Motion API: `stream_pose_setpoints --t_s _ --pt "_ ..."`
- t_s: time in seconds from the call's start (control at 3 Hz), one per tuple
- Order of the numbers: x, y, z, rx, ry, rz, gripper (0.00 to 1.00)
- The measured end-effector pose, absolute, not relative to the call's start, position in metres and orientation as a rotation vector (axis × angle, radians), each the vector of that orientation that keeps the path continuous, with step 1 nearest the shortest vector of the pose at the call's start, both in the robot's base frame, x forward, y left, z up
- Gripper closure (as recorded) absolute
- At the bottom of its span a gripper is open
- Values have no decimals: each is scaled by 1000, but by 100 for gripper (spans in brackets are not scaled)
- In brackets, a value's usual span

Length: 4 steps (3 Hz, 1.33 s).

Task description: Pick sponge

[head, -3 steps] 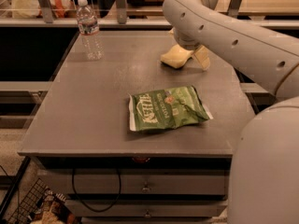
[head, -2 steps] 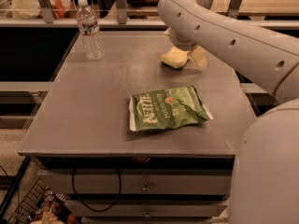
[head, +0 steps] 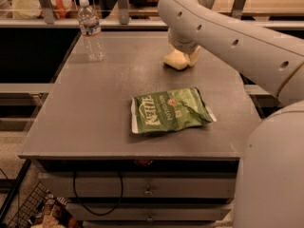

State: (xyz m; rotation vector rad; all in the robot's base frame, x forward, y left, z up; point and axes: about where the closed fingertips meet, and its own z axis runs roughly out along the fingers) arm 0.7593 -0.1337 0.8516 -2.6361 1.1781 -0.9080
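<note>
claw down on the sponge at the far side of the grey surface

from my seat the arm [head: 237, 42] sweeps in from the right and bends down to the far edge of the surface [head: 85, 118], right of middle; the claw [head: 186, 54] sits there just over the sponge [head: 174, 61], a pale yellow lump resting on the top, and i cannot tell whether the claw is open, closed or gripping it. a bottle [head: 91, 30] stands upright at the far left corner, well apart from the sponge. a green bag [head: 170, 110] lies flat nearer the front, between the sponge and the front edge. under the top i see drawers [head: 142, 189] and a looped cable [head: 97, 194]. behind runs a rail [head: 57, 23] with upright posts, and a wire basket [head: 28, 208] sits on the floor at lower left.
</note>
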Motion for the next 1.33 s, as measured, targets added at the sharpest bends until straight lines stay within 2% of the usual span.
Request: stream_pose_setpoints --t_s 0.67,1.0,1.33 --pt "757 -133 853 -2643 1175 -896 88" --pt "757 -134 863 -2625 1178 -919 100" --pt "758 -137 888 -2570 1173 -980 100"
